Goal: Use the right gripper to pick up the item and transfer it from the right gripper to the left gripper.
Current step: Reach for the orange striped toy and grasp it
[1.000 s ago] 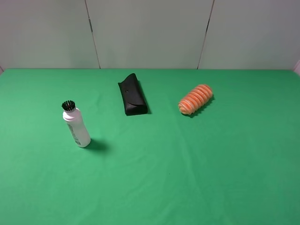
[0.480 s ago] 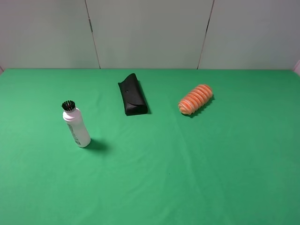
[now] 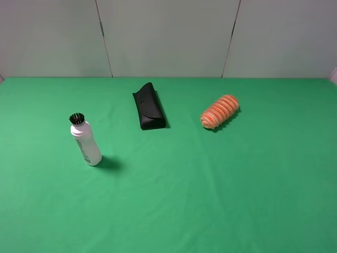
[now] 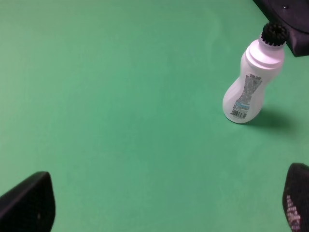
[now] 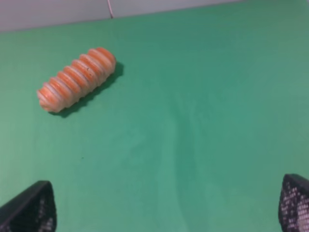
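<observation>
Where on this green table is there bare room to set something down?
The whole near half of the green cloth, in front of the white brush-capped bottle and the orange-and-cream ridged roll, is bare. Busiest: the back middle, around the flat black case.

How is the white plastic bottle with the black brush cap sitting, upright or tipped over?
Upright. The white plastic bottle stands on its base on the green cloth, brush cap uppermost.

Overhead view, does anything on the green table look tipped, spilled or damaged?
Nothing stands out. The striped roll lies whole, the black case lies flat and shut, the white bottle stands on its base, and no spill shows.
</observation>
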Motion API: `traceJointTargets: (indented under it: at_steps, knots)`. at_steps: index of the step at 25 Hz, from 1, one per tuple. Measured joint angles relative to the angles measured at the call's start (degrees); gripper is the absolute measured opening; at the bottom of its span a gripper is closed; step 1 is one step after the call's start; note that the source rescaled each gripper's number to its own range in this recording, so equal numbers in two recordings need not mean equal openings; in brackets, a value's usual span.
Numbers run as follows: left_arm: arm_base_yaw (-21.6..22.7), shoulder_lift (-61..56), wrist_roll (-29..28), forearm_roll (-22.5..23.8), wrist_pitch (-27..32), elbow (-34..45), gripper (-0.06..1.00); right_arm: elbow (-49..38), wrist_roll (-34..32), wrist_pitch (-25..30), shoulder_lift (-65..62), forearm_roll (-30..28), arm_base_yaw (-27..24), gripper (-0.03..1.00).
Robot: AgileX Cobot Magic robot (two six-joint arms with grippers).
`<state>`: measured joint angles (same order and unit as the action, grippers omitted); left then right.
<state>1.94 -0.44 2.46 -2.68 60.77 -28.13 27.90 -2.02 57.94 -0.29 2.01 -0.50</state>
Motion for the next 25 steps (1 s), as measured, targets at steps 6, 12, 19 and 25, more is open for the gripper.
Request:
traceJointTargets:
  at_steps: [6,12,19,25]
  knots:
    - [0.0,0.0,0.0,0.0,0.0,0.0,1.0,0.0,-0.2,0.0,0.0,-0.5,0.0,1.0]
    - [0.0,0.0,0.0,0.0,0.0,0.0,1.0,0.0,-0.4,0.0,0.0,-0.9,0.0,1.0]
    - [0.0,0.0,0.0,0.0,0.0,0.0,1.0,0.4,-1.7,-0.4,7.9,-0.9,0.0,1.0]
    - [0.0,0.0,0.0,0.0,0.0,0.0,1.0,5.7,-1.8,-5.6,27.9,1.9,0.0,1.0]
